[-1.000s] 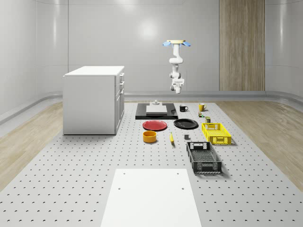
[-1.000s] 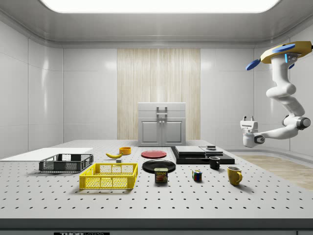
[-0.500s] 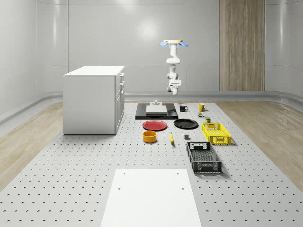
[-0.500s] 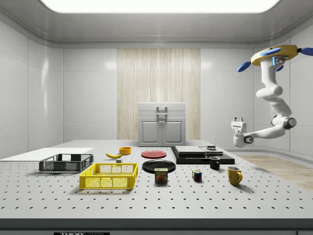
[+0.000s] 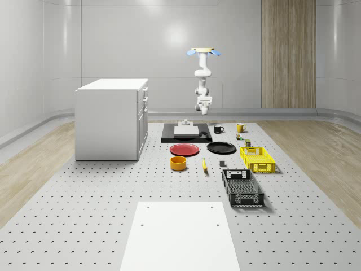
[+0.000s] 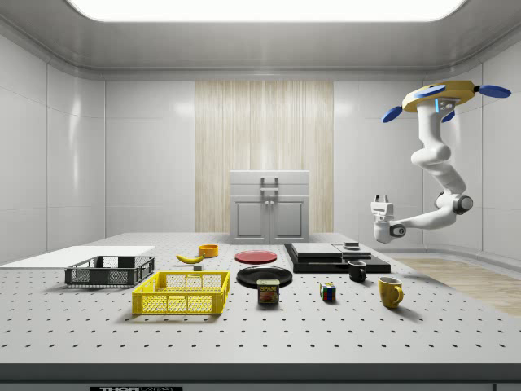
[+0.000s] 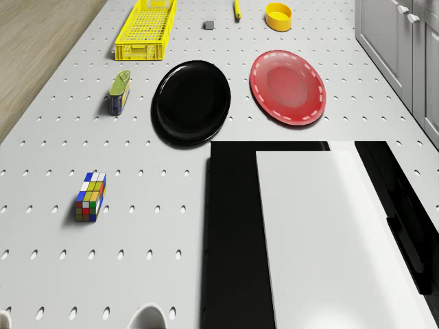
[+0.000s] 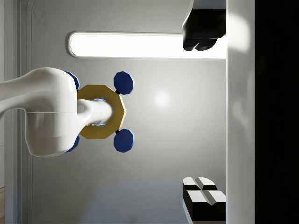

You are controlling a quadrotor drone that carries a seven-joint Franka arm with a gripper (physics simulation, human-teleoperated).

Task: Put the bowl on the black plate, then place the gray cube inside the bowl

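Note:
The yellow bowl stands on the table beside the red plate. The black plate lies bare further toward the whole-scene view's right. The small gray cube sits between the banana and the yellow crate. My drone hovers high over the table's far end, near the black slab. The arm hangs bent under it. My gripper points upward, open and holding nothing, far from the bowl. In the wrist view its fingers stand wide apart.
A black slab with a white block lies under the drone. A white cabinet, a yellow crate, a black crate, a banana, a can, a puzzle cube and two mugs share the table.
The drone and arm have drifted toward the whole-scene view's left and the side view's left, closer to over the table's far end. The gripper stays open and the table objects have not moved.

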